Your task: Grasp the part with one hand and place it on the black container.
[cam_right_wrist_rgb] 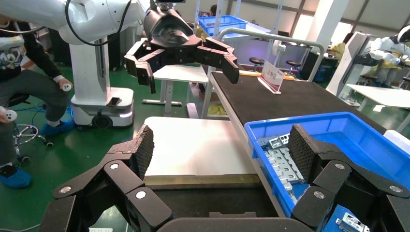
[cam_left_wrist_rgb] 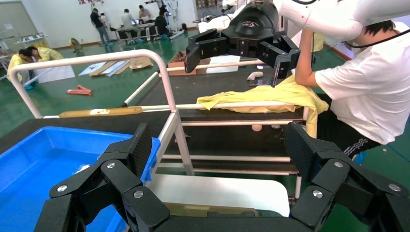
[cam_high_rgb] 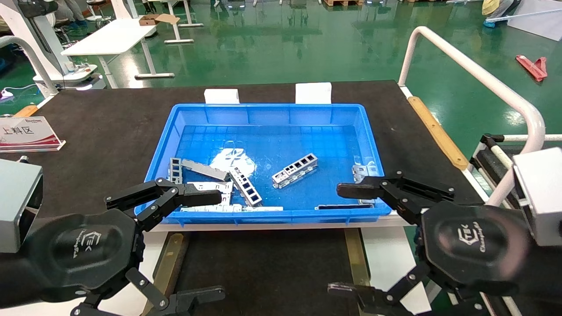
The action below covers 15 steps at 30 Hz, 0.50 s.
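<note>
Green shop floor all around, black mat on the table, and nothing's been picked up yet, so I'd call this the very start: the reach-in hasn't begun.

The part (cam_high_rgb: 294, 170) is the ladder-looking channel bracket lying flat and at a slant on the floor of the blue bin (cam_high_rgb: 272, 216), out in the open with bare blue around it. That puts it ahead of both grippers and between them, a bit nearer the right gripper (cam_high_rgb: 342, 239), well apart from either. A second windowed bracket (cam_high_rgb: 246, 186) sits closer to the left gripper (cam_high_rgb: 204, 243), tangled in with the flat silver plates (cam_high_rgb: 206, 169), so the lone one looks like the easier grab.

Both grippers hang near the bin's front wall, jaws spread wide, holding nothing. The black container (cam_high_rgb: 263, 267), the dark panel with brass strips (cam_high_rgb: 169, 263) down its sides, lies right below and between them.

Next move, I reckon: the right gripper goes forward over the bin wall, drops down, turns its wrist so the fingers straddle the bracket's narrow width, then closes. Risk is the fingers skidding on the bin floor.
</note>
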{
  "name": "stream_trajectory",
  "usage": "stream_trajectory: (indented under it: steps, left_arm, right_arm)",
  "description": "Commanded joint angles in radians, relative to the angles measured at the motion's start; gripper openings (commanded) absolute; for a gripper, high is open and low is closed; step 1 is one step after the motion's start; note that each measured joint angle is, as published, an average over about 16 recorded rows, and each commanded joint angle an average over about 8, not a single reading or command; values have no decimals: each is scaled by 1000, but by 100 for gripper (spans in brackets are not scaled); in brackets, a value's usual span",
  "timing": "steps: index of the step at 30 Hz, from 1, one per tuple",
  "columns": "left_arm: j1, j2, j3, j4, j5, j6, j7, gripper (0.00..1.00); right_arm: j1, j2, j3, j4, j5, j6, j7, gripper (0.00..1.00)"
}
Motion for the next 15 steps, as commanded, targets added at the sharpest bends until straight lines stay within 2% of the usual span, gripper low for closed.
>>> stream_trajectory:
  steps: [1, 15]
  left_arm:
    - [0, 0, 0, 0, 0, 0, 0, 100]
    - [0, 0, 1, 0, -1, 0, 0, 100]
  right_arm:
    - [0, 0, 0, 0, 0, 0, 0, 100]
    - [-3, -4, 11, 1, -8, -5, 6, 100]
